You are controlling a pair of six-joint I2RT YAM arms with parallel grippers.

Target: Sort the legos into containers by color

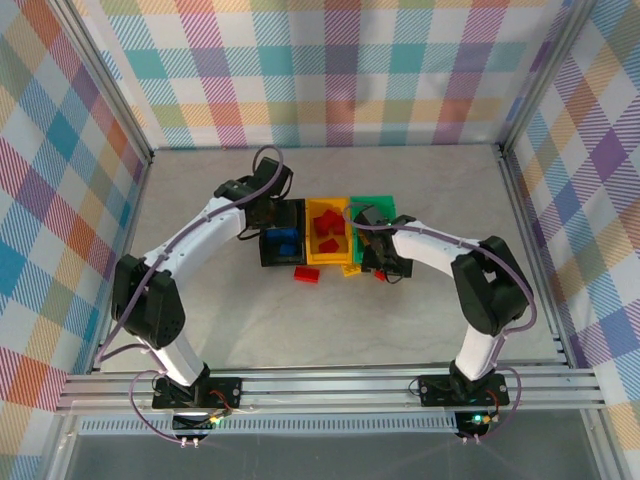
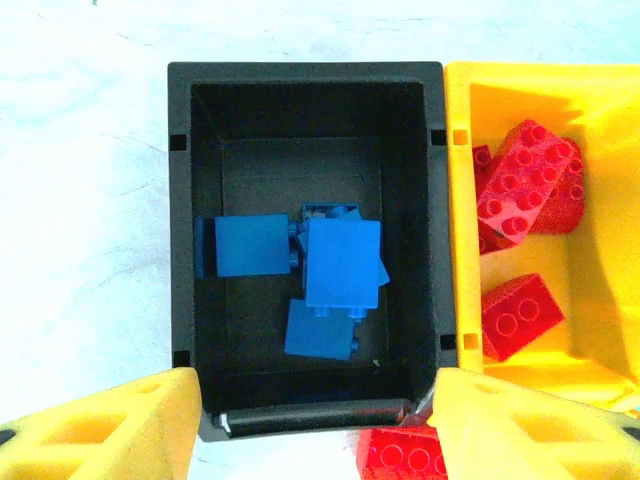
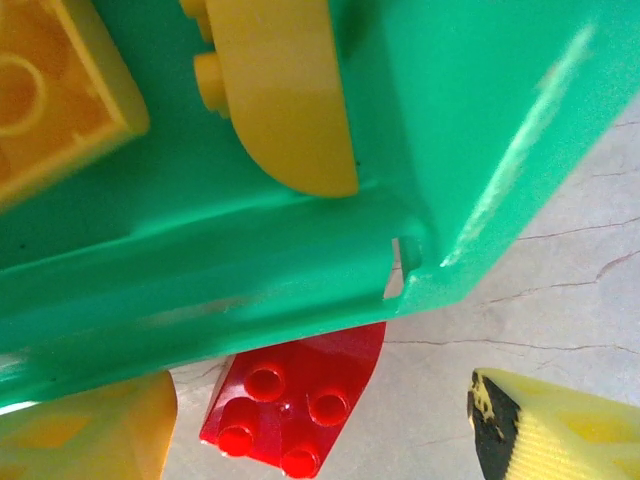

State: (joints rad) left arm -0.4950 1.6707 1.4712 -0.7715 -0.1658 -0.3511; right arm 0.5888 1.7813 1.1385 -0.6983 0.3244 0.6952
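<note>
My left gripper (image 2: 315,390) hangs open over the far half of the black container (image 2: 184,200), with nothing between its fingers. Several blue legos (image 2: 342,262) lie inside that bin. The yellow-orange container (image 2: 458,210) beside it holds red legos (image 2: 525,180). My right gripper (image 3: 322,405) stands open low at the near corner of the green container (image 3: 470,130), its fingers either side of a red lego (image 3: 290,400) on the table. The bin's edge hides that brick's far part. Yellow legos (image 3: 280,90) lie in the green bin.
From above, the three bins (image 1: 328,232) stand side by side mid-table. A loose red lego (image 1: 306,274) and a yellow one (image 1: 350,268) lie just in front of them. Aluminium rails (image 1: 300,385) and plaid walls frame the table.
</note>
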